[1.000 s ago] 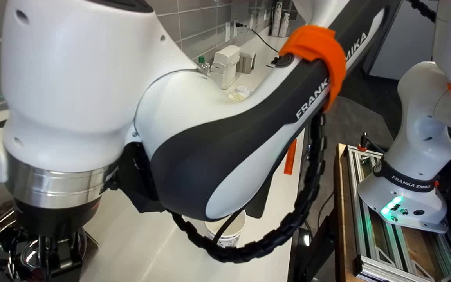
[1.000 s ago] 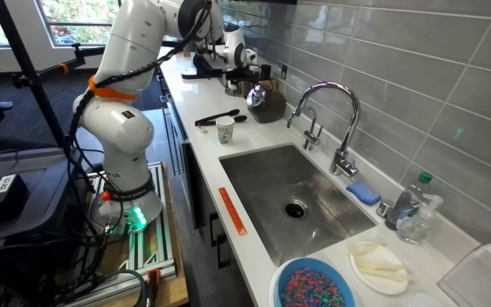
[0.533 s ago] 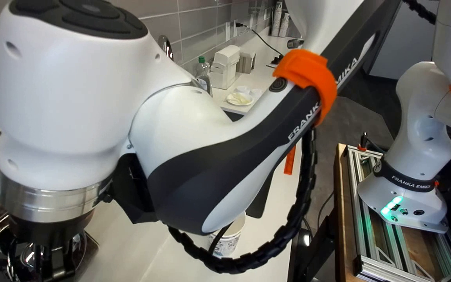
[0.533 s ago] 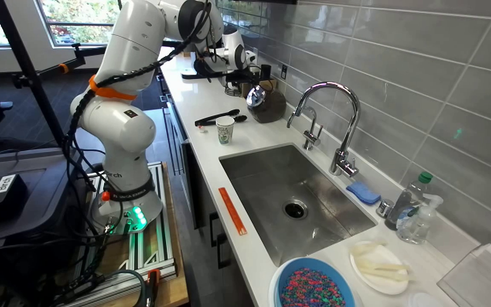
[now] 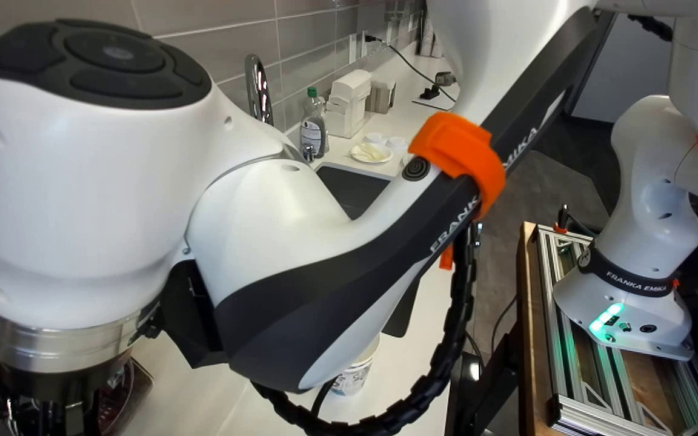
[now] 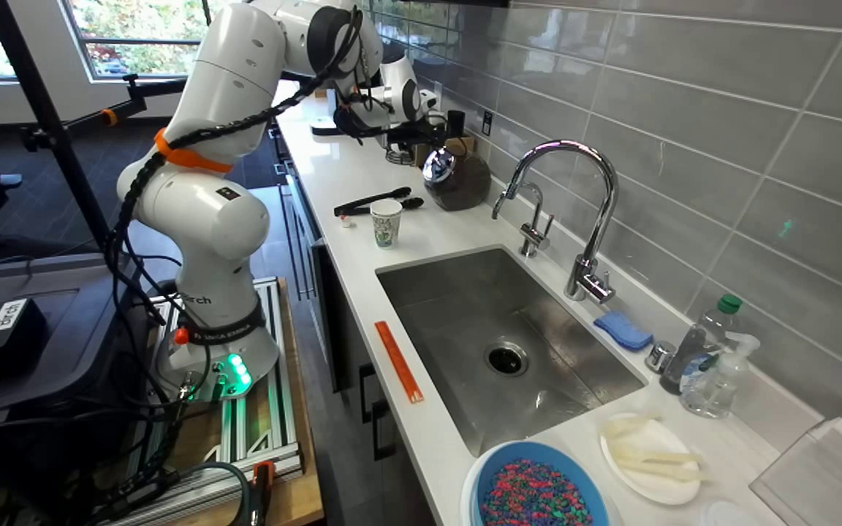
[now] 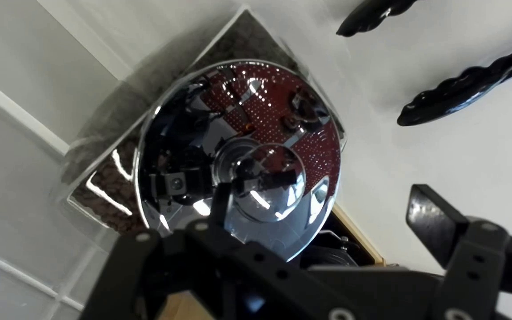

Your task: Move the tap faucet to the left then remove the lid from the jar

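The claw (image 7: 327, 208) is hanging released near the domed lid (image 7: 238, 133) capping the jar (image 6: 466, 184). A gooseneck faucet (image 6: 606, 208) is flanking the sink (image 6: 450, 321).

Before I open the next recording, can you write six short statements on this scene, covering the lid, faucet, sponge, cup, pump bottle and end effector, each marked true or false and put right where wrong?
1. The shiny domed lid is on the jar. True.
2. The blue sponge lies in the sink. False: the blue sponge lies on the counter, outside the sink.
3. The gooseneck faucet is shorter than the stubby tap. False: the gooseneck faucet is the taller.
4. The end effector has its jaws open. True.
5. The pump bottle lies on its side. False: the pump bottle stands upright.
6. The printed paper cup stands upright. True.
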`<state>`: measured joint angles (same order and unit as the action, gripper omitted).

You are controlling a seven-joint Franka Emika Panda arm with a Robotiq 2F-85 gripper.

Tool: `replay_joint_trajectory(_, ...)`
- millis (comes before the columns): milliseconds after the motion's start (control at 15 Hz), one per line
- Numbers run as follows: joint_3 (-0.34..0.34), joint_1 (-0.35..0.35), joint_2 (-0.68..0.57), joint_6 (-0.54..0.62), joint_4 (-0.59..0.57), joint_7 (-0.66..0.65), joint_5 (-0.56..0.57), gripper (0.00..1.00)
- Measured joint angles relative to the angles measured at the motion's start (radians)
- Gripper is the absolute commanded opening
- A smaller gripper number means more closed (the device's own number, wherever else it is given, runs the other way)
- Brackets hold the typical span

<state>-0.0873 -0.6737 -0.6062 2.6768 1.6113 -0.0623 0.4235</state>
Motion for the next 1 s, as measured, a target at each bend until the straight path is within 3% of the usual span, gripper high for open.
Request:
replay_joint_trajectory(667, 0.108, -0.077, -0.034, 0.000, -0.043, -0.105, 0.056, 1.00)
replay_joint_trajectory(867, 0.136, -0.098, -0.040, 0.000, -0.047, -0.136, 0.073, 0.97)
replay_joint_trajectory(1000, 0.152, -0.110, -0.043, 0.000, -0.050, -0.154, 0.080, 0.85)
